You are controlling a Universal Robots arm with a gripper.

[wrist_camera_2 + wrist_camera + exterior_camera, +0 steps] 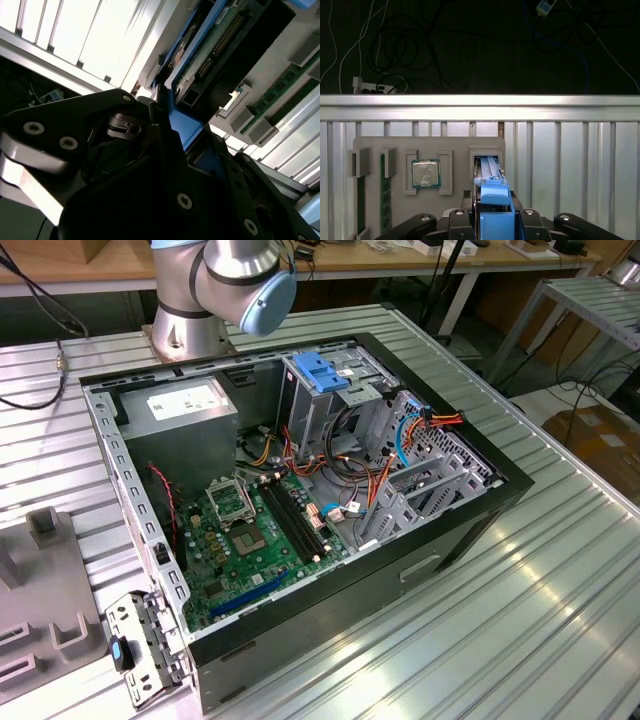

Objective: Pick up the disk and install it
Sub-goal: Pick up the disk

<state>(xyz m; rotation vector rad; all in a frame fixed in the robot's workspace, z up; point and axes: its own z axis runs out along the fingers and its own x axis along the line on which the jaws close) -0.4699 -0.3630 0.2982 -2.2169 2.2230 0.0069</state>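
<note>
Exterior view: an open black computer case (pixel 460 530) lies on a ribbed aluminium table (pixel 560 620). Inside it are a green motherboard (pixel 250 530), a grey power supply (pixel 185 410) and a metal drive cage (pixel 335 415) topped by a blue latch plate (pixel 320 372). The robot arm (pixel 230 280) rises behind the case. A grey parts tray (pixel 40 580) sits at the exterior view's left.

Second wrist view: the black gripper (pixel 172 125) is closed on the disk (pixel 220 35), its fingers against a blue side rail. The disk's green circuit board faces the camera. Memory modules (pixel 280 92) lie beyond it.

First wrist view: the disk stands on edge between the clamped fingers, its far end at a slot in the parts tray. Whether it is clear of the slot cannot be told. A processor chip (pixel 425 174) sits in a nearby pocket of the tray.
</note>
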